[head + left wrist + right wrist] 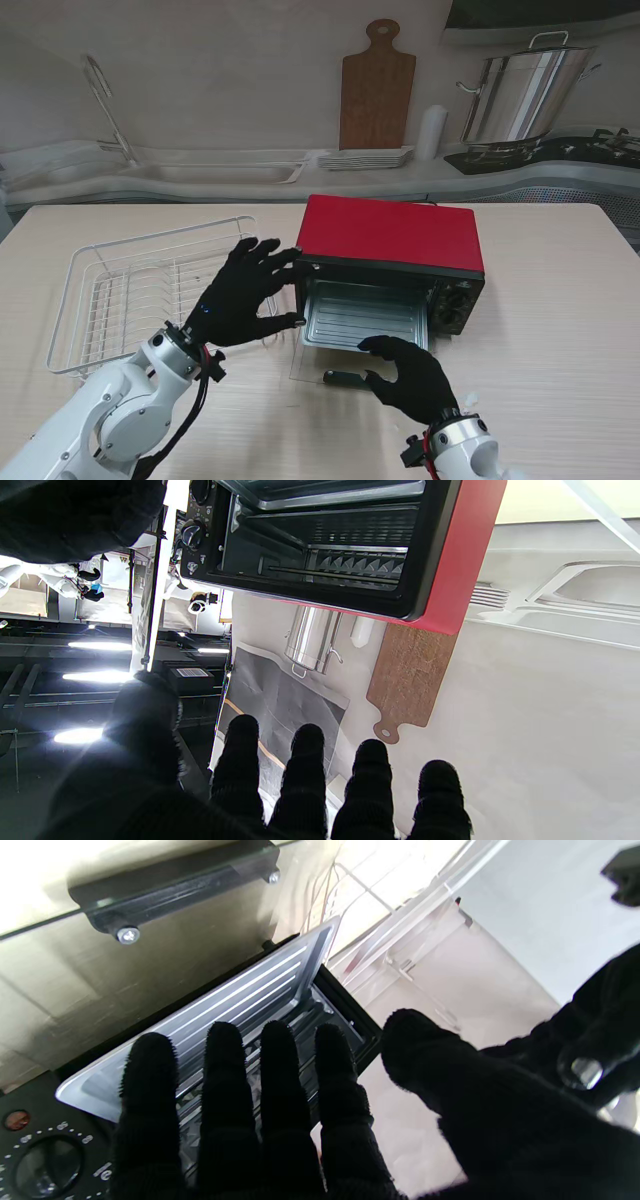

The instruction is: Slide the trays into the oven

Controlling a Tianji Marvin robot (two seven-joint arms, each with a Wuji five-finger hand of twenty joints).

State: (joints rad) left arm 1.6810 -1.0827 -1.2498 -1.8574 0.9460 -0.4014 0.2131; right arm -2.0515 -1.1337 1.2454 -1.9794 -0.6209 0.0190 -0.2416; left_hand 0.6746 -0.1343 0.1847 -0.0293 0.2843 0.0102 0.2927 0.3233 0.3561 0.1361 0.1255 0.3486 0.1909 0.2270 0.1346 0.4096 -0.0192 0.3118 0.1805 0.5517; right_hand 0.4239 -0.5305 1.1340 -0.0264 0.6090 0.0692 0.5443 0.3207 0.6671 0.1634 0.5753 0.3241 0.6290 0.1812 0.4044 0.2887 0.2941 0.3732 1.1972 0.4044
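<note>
From the stand view, I see the red oven (390,235) in the middle of the table (560,300) with its glass door (330,365) dropped flat toward me. A ribbed metal tray (362,318) sits partway in the oven's mouth, its near edge sticking out over the door. My left hand (245,295) is spread at the oven's left front corner, fingers apart, holding nothing; I cannot tell whether its fingertips touch the oven. My right hand (410,378) hovers over the door's near edge beside the black door handle (342,377), fingers loosely curled and gripping nothing that I can see. A white wire dish rack (130,300) stands to the left of the oven.

The left wrist view shows the oven's open cavity (320,545) and the left hand's fingers (305,780) straight and apart, empty.

The right wrist view shows the tray (210,1015) at the oven's mouth, with my right hand's fingers (270,1100) extended side by side near it, the thumb held wide; contact is unclear.
</note>
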